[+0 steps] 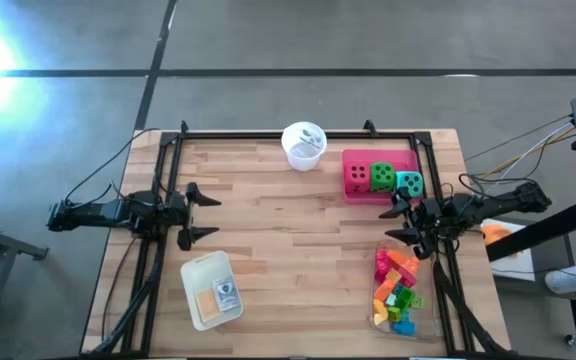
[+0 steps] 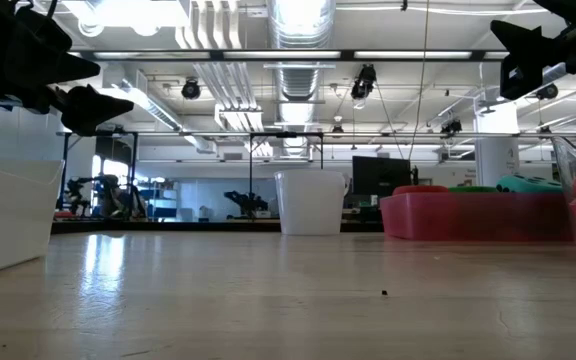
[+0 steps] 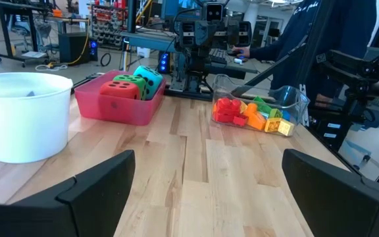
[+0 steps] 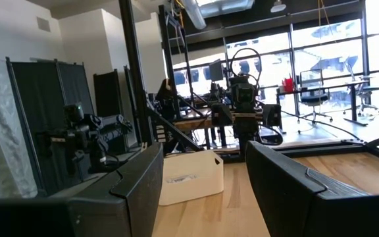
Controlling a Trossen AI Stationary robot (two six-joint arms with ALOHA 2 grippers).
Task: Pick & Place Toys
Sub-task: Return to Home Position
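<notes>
Bench (image 1: 298, 250), near to far.

Near left: white tray (image 1: 186, 290) with two flat cards (image 1: 225, 291) lying inside.

Near right: clear bin (image 3: 295, 100) holding a heap of bricks (image 1: 398, 285) in red, orange, yellow, green and blue.

Mid left edge: left tool (image 1: 206, 216) above the bench, fingers spread wide, holding nothing.

Mid right edge: right tool (image 1: 396, 222), just beyond the clear bin's far end, fingers half open, holding nothing.

Far right: pink tray (image 1: 400, 160) with three dice in a row, red die (image 1: 356, 176), green die (image 1: 382, 176) and teal die (image 1: 409, 184), the teal one at the tray's right end.

Far centre: white cup (image 1: 303, 145), upright, just left of the pink tray.
</notes>
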